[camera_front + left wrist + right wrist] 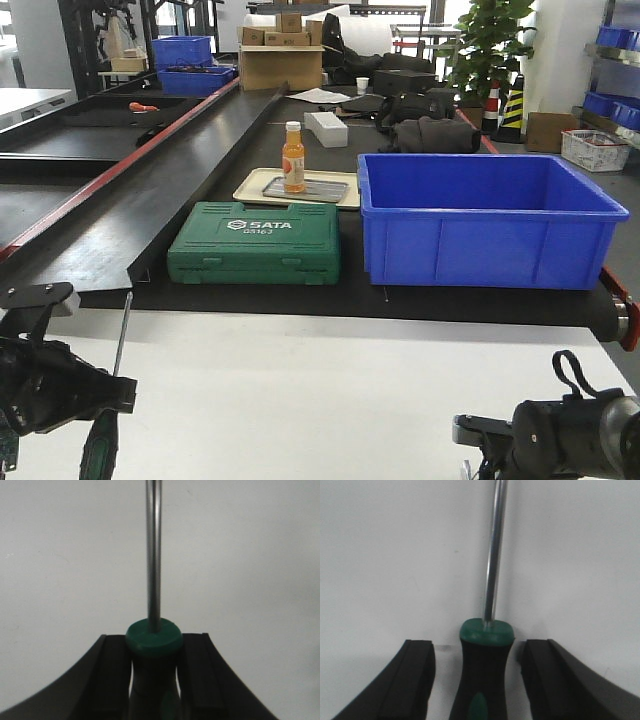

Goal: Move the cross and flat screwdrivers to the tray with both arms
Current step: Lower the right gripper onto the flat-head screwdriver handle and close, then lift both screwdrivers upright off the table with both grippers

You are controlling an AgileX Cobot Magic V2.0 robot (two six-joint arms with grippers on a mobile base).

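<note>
In the left wrist view, my left gripper (pixel 154 680) is shut on the black-and-green handle of one screwdriver (pixel 153 575). Its steel shaft points away over the white table. In the front view this screwdriver (pixel 121 338) is at the bottom left by the left arm (pixel 50 385). My right gripper (pixel 480 680) is open. Its fingers (pixel 412 675) stand on either side of a second screwdriver (pixel 485 665), with gaps on both sides. Both tips are out of the wrist views. The grey metal tray (pixel 328 188) lies far ahead on the black belt.
An orange bottle (pixel 293 157) stands on the grey tray, which rests on a cream plastic tray (pixel 250 190). A green SATA case (pixel 255 243) lies in front of them. A large blue bin (pixel 480 215) stands to their right. The right arm (pixel 565 440) is at the bottom right.
</note>
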